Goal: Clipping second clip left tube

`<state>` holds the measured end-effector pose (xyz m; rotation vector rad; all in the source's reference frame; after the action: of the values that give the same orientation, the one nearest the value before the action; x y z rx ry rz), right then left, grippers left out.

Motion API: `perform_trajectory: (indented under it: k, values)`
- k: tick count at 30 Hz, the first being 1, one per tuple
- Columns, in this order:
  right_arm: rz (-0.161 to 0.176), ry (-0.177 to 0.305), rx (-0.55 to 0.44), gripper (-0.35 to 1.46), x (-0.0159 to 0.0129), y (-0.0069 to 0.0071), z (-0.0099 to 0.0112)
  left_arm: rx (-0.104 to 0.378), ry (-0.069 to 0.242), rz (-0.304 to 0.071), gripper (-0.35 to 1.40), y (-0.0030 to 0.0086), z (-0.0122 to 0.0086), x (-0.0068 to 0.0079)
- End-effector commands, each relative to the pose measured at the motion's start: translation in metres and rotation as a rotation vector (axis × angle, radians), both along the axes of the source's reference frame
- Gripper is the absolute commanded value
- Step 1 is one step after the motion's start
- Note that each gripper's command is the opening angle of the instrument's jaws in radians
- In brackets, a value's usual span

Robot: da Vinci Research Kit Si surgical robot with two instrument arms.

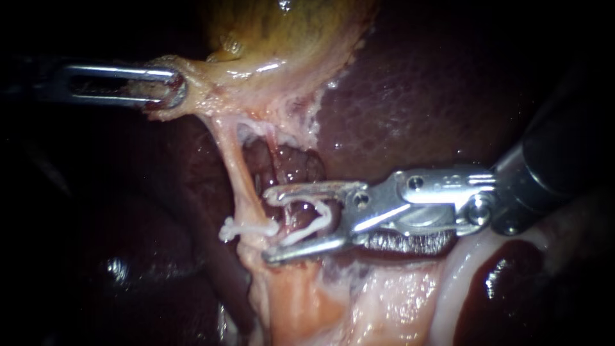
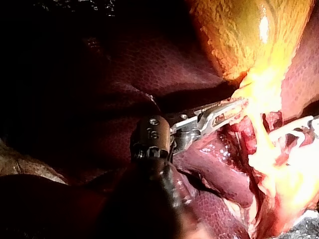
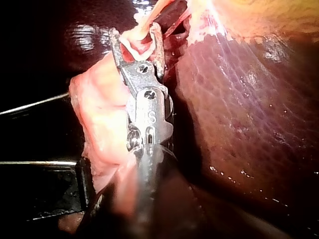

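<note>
The liver (image 1: 416, 96) fills the right and lower left of the endoscope view as a dark red, glossy mass. The yellow-green gallbladder (image 1: 282, 38) hangs in at the top centre, and its pale neck is drawn out toward the upper left. The right instrument (image 1: 268, 224) comes in from the right edge and reaches across to the middle of the frame. Its two jaws stand apart with a loaded clip (image 1: 314, 221) seated between them and touching both. The right wrist view shows the same pale clip held in the fork of these jaws (image 3: 134, 37). The left instrument (image 1: 174, 90) lies level along the upper left, its slotted jaws clamped on the pale tissue at the gallbladder's neck. The left wrist view also shows them closed on that tissue (image 2: 229, 108). The left tube (image 1: 238, 173) is a thin pink strand running from the neck down to the centre of the frame. It lies just left of the right instrument's jaw tips, not between them. A white clip (image 1: 246, 227) sits across this tube at the level of those tips, close beside them.
</note>
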<state>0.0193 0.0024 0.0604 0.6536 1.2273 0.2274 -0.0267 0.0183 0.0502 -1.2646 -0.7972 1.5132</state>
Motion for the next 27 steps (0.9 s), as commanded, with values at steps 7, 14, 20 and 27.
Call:
perform_trajectory:
  k: [7,14,20,27]
  values:
    - [0.002,-0.018,-0.003,0.49,0.0014,0.0007,0.0023,-0.001,0.001,-0.001,-0.35,-0.0001,-0.0001,-0.0002]
    - [0.013,0.011,0.029,0.49,0.0047,0.0006,0.0017,-0.001,0.003,-0.003,-0.35,-0.0001,0.0000,-0.0005]
    - [0.007,0.066,0.064,0.49,0.0065,-0.0002,0.0002,-0.002,0.005,-0.006,-0.35,-0.0001,0.0001,-0.0006]
    - [-0.040,0.108,0.068,0.48,0.0060,-0.0015,-0.0017,-0.002,0.005,-0.006,-0.35,-0.0002,0.0001,-0.0006]
